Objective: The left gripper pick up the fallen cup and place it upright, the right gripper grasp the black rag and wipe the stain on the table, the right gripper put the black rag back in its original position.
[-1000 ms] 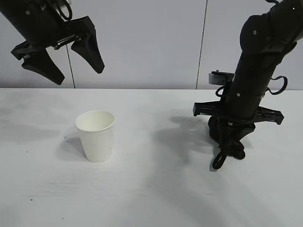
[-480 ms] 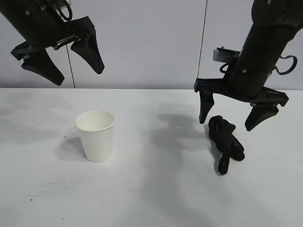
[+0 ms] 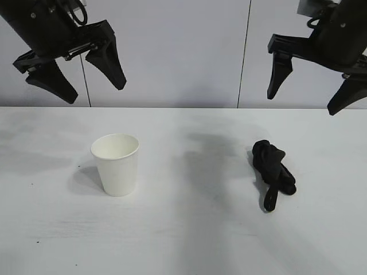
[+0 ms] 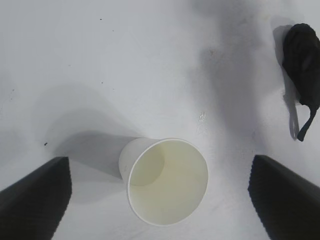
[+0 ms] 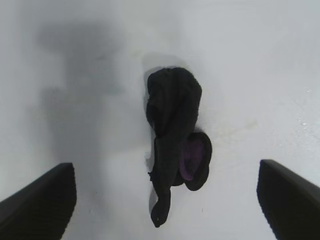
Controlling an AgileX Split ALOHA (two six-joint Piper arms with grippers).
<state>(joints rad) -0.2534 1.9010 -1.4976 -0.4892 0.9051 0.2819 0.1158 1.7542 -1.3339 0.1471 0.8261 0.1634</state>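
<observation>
On table (image 3: 183, 240), left half: cup (image 3: 116, 164) upright, mouth up. Right half: rag (image 3: 273, 169) bunched, lying free, strip toward near edge, well apart from cup. High above cup: left gripper (image 3: 71, 69), fingers spread wide, empty. High above rag: right gripper (image 3: 312, 86), fingers wide, empty.

left claw (image 3: 74, 71): black, pointed fingers | right claw (image 3: 312, 86): black, pointed fingers, looped cable

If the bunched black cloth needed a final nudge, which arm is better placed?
Probably the right. The right gripper hangs open almost directly above the bunched black cloth rag; the left gripper hangs open above the upright white paper cup, across the table.
</observation>
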